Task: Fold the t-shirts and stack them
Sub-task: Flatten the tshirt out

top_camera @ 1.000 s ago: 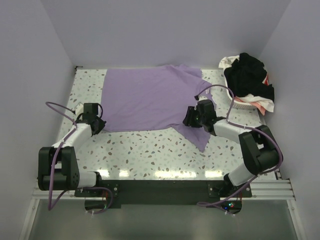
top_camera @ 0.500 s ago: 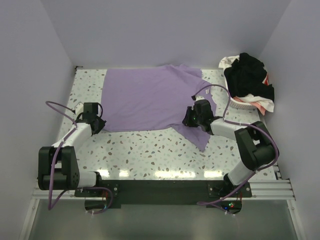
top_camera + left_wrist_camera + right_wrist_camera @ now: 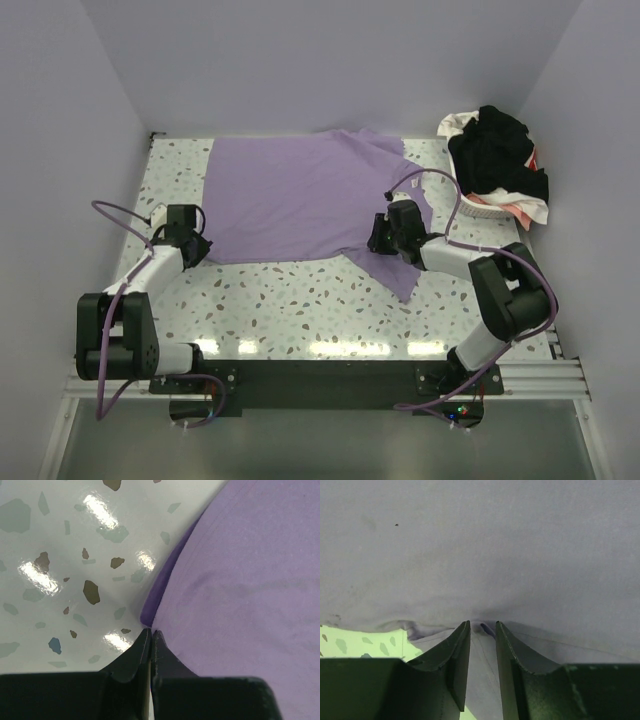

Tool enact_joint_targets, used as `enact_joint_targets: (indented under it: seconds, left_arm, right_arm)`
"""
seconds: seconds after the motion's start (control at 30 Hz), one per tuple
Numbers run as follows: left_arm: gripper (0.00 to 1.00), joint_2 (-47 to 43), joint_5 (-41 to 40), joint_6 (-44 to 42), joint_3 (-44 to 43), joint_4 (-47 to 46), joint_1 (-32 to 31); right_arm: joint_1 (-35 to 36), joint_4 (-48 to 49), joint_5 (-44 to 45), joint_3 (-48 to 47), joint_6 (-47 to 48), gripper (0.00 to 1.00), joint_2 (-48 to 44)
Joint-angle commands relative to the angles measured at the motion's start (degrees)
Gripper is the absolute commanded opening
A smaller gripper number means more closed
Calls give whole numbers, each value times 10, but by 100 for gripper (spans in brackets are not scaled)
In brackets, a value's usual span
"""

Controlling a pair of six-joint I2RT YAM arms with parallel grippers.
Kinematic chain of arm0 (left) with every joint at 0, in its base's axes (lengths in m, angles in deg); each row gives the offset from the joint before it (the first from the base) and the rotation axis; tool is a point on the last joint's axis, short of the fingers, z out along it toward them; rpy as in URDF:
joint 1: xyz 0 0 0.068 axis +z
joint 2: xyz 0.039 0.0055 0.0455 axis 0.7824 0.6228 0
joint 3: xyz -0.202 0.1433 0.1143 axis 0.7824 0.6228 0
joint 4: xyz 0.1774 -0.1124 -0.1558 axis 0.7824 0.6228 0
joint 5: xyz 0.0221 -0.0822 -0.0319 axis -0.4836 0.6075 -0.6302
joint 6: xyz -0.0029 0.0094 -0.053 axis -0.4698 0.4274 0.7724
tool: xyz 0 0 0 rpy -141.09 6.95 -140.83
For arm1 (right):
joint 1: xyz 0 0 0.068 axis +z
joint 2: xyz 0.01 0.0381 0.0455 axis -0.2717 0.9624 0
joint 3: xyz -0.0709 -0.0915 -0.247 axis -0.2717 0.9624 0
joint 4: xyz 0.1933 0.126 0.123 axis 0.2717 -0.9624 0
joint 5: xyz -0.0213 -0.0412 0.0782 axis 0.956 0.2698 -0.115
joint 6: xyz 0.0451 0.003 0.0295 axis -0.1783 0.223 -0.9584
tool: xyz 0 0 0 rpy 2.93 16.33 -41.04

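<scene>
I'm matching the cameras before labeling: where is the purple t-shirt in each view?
Top external: purple t-shirt spread across the far middle.
Left wrist: fills the right side, edge at the shut left tool.
Right wrist: fills most of the frame, bunched at the right tool.
Shared landmark: speckled tabletop.

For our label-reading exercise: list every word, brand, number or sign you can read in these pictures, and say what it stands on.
There is no readable text in any view.
The purple t-shirt is plain; the black t-shirt and the basket show no print; the table bears only speckles.
</scene>
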Motion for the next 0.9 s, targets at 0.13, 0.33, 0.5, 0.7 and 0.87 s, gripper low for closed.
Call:
enact_joint_targets:
  seconds: [0.13,0.33,0.5,0.7,0.87]
  left_arm:
    - [0,5,-3,-8,-20,-11,3]
    - [0,6,-2,-8,-19,-11,3]
    - [0,6,-2,-9,-19,-12,3]
    - [0,9,-2,-10,-19,-13,3]
    - [0,10,-2,-9,-16,-14,3]
  right_arm:
    - [5,9,10,-18,16,31,11]
    - [17,13,3,-18,11,31,19]
    - [23,9,3,-9,3,17,1]
    - [32,-6,2,19,-14,0,-57]
    - [65,-12,-18,54,-37,0,-97]
